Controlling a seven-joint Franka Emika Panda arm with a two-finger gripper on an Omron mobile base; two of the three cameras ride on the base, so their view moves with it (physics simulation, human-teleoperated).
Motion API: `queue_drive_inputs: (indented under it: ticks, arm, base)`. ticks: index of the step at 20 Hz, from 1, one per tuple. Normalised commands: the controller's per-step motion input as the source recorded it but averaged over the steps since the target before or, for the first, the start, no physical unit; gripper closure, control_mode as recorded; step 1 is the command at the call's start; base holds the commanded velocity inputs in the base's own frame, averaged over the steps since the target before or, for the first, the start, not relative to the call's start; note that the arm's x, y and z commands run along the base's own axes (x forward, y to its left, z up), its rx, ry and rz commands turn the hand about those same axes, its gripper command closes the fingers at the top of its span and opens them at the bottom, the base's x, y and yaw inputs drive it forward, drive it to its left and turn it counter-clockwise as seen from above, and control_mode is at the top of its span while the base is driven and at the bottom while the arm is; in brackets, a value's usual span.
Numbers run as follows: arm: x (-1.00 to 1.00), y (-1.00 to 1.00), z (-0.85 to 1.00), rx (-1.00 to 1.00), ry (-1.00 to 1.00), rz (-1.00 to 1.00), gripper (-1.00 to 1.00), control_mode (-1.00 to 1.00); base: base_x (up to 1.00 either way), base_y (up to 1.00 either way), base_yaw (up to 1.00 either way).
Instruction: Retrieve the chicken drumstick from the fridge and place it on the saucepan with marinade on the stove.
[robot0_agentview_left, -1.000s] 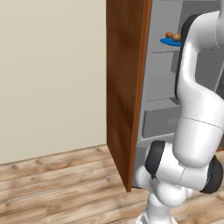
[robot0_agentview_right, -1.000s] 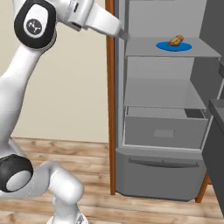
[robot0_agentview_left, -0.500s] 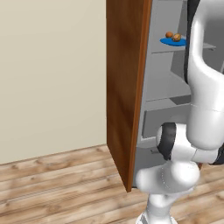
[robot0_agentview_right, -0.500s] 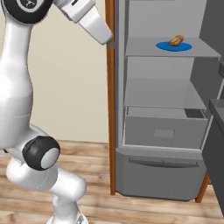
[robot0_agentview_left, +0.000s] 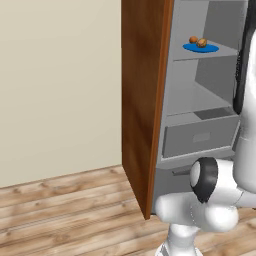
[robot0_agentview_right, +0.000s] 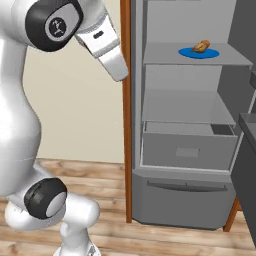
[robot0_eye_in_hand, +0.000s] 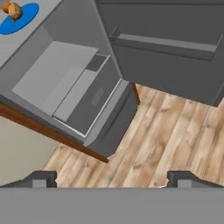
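Fridge: the fridge (robot0_agentview_right: 190, 125) stands open, grey shelves and a drawer showing; it takes the right half of both base views and the upper left of the hand view.
Side panel: a brown wooden side panel (robot0_agentview_left: 142, 100) runs down the fridge's edge, centre of the left base view.
Drawer: a grey drawer (robot0_agentview_right: 189, 149) sits pulled out below the lower shelf.
Blue plate: a blue plate (robot0_agentview_right: 198, 52) lies on the upper shelf, upper right of the right base view, top left corner of the hand view.
Chicken drumstick: the chicken drumstick (robot0_agentview_right: 202, 46) rests on the blue plate; its long axis lies roughly level, running left to right in the right base view, which end is the bone I cannot tell.
In the way: open space lies between the arm and the shelf; the robot's white arm stands left of the fridge in the right base view.
Floor: wooden floor (robot0_eye_in_hand: 175, 135) fills the lower right of the hand view.
Gripper: the gripper (robot0_eye_in_hand: 111, 178) has its tips spread wide at the bottom of the hand view, holding and touching nothing.
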Motion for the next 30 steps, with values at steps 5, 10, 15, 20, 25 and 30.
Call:
queue_drive_inputs:
  ticks: [5, 10, 15, 20, 25, 30]
  arm:
    - [0.17, 0.14, -0.65, 0.01, -0.21, 0.34, -1.00, -1.00]
    - [0.27, 0.00, -0.06, 0.00, -0.07, 0.35, -1.00, -1.00]
    - [0.07, 0.03, 0.00, -0.09, -0.05, 0.17, -1.00, -1.00]
    - [0.00, 0.18, 0.00, -0.28, -0.13, 0.01, -1.00, -1.00]
    - [-0.10, 0.10, 0.00, -0.24, -0.05, 0.00, -1.00, -1.00]
    - [-0.11, 0.00, -0.06, -0.10, -0.01, 0.00, -1.00, -1.00]
  base:
    - [0.00, 0.00, 0.00]
    - [0.00, 0.00, 0.00]
    - [0.00, 0.00, 0.00]
    - [0.00, 0.00, 0.00]
    - [0.00, 0.00, 0.00]
    - [0.00, 0.00, 0.00]
